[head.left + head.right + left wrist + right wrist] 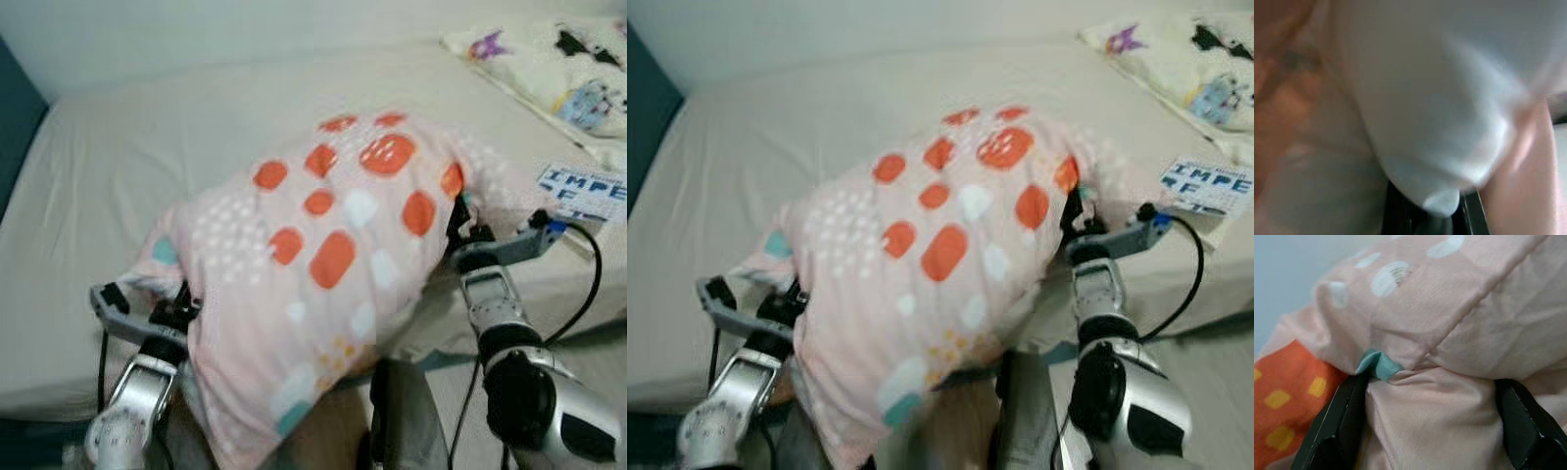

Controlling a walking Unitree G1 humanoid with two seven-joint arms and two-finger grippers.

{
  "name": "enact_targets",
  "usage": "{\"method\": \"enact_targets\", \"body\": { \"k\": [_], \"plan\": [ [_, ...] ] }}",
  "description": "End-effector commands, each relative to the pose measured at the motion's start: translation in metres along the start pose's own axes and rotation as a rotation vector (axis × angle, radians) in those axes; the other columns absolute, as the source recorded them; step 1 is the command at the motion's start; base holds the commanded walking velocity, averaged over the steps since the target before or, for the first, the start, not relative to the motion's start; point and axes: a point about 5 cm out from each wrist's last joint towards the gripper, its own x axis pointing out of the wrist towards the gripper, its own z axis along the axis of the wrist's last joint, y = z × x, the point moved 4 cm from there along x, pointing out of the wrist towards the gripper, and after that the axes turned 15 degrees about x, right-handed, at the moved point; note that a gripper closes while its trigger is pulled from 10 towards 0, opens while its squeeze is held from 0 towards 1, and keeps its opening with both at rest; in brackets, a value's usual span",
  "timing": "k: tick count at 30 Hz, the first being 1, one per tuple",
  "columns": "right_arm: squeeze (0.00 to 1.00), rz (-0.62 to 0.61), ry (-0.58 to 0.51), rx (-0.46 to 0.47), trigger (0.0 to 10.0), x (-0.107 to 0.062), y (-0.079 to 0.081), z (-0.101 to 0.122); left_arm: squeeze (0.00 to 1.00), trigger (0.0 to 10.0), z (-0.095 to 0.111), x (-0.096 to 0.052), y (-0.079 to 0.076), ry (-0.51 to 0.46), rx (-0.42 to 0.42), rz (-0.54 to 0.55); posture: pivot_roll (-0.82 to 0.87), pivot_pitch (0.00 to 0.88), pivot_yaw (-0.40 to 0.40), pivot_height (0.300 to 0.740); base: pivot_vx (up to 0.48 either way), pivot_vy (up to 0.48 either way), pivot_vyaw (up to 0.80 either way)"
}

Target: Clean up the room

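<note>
While both arms carry it above the bed [147, 147], the pillow [323, 264] looks light, soft and saggy. Right gripper [1430, 426], at four o'clock, pinches its seam; whether the left gripper [181, 313], at eight, is clamped I cannot tell. Corners and seams suit holding best.

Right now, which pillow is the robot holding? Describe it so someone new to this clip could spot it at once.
On the beige bed, look to the near edge, where the pink pillow sits between the left gripper and right gripper. Its orange, white and teal spots set it apart from the cream cartoon-print pillow at the far right corner.
</note>
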Motion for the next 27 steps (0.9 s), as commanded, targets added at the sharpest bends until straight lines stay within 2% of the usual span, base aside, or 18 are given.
{"method": "enact_targets", "body": {
  "k": [1,4,5,7,8,9,10,11,12,13,14,15,16,17,20,25,26,27],
  "plan": [
    [0.00,0.065,0.094,0.079,10.0,0.007,0.018,-0.030,0.00,0.0,-0.024,0.004,-0.036,0.102,-0.079,-0.131,0.18,0.420,-0.042,0.550,0.000,0.000,0.00],
    [0.00,0.094,0.101,0.098,10.0,0.011,0.026,-0.033,0.00,0.0,-0.026,0.004,-0.045,0.107,-0.091,-0.158,0.19,0.422,-0.043,0.550,0.000,0.000,0.00],
    [0.00,0.136,0.112,0.123,10.0,0.016,0.039,-0.038,0.00,0.0,-0.027,0.002,-0.055,0.115,-0.108,-0.181,0.20,0.429,-0.049,0.550,0.000,0.000,0.00],
    [0.00,0.261,0.162,0.175,10.0,0.027,0.078,-0.055,0.00,0.0,-0.032,-0.001,-0.069,0.128,-0.135,-0.205,0.21,0.435,-0.057,0.550,0.000,0.000,0.00],
    [0.00,0.261,0.162,0.175,10.0,0.027,0.078,-0.055,0.00,0.0,-0.032,-0.001,-0.069,0.128,-0.135,-0.205,0.21,0.435,-0.057,0.550,0.000,0.000,0.00],
    [0.00,0.337,0.196,0.206,10.0,0.031,0.103,-0.065,0.00,0.0,-0.036,-0.004,-0.073,0.140,-0.147,-0.204,0.21,0.435,-0.057,0.550,0.000,0.000,0.00],
    [0.00,0.384,0.218,0.225,10.0,0.033,0.118,-0.071,0.00,0.0,-0.038,-0.006,-0.076,0.147,-0.154,-0.201,0.22,0.435,-0.062,0.550,0.000,0.000,0.00],
    [0.00,0.384,0.218,0.225,10.0,0.033,0.118,-0.071,0.00,0.0,-0.038,-0.006,-0.076,0.147,-0.154,-0.201,0.22,0.435,-0.062,0.550,0.000,0.000,0.00],
    [0.00,0.443,0.245,0.241,10.0,0.035,0.137,-0.079,0.00,0.0,-0.040,-0.009,-0.078,0.153,-0.171,-0.190,0.22,0.435,-0.062,0.550,0.000,0.000,0.00],
    [0.00,0.443,0.245,0.241,10.0,0.035,0.137,-0.079,0.00,0.0,-0.040,-0.009,-0.078,0.153,-0.171,-0.190,0.22,0.435,-0.062,0.550,0.000,0.000,0.00],
    [0.00,0.490,0.265,0.251,10.0,0.035,0.151,-0.084,0.00,0.0,-0.041,-0.011,-0.079,0.156,-0.183,-0.183,0.23,0.434,-0.074,0.550,0.000,0.000,0.00],
    [0.00,0.490,0.265,0.251,10.0,0.035,0.151,-0.084,0.00,0.0,-0.041,-0.011,-0.079,0.156,-0.183,-0.183,0.23,0.434,-0.074,0.550,0.000,0.000,0.00],
    [0.00,0.553,0.285,0.270,10.0,0.035,0.169,-0.088,0.00,0.0,-0.042,-0.013,-0.080,0.156,-0.192,-0.178,0.23,0.434,-0.074,0.550,0.000,0.000,0.00],
    [0.00,0.553,0.285,0.270,10.0,0.035,0.169,-0.088,0.00,0.0,-0.042,-0.013,-0.080,0.156,-0.192,-0.178,0.23,0.434,-0.074,0.550,0.000,0.000,0.00],
    [0.00,0.788,0.346,0.341,10.0,0.028,0.224,-0.093,0.00,0.0,-0.043,-0.017,-0.082,0.156,-0.225,-0.156,0.22,0.433,-0.079,0.550,0.000,0.000,0.00],
    [0.00,0.916,0.405,0.343,10.0,0.019,0.239,-0.096,0.00,0.0,-0.045,-0.016,-0.084,0.157,-0.241,-0.158,0.21,0.433,-0.083,0.550,0.000,0.000,0.00],
    [0.00,0.947,0.430,0.333,10.0,0.015,0.236,-0.098,0.00,0.0,-0.046,-0.015,-0.086,0.158,-0.250,-0.162,0.20,0.431,-0.081,0.550,0.000,0.000,0.00],
    [0.00,0.923,0.449,0.293,10.0,0.014,0.224,-0.100,0.00,0.0,-0.048,-0.015,-0.087,0.162,-0.260,-0.164,0.18,0.428,-0.081,0.550,0.000,0.000,0.00]
  ]
}}
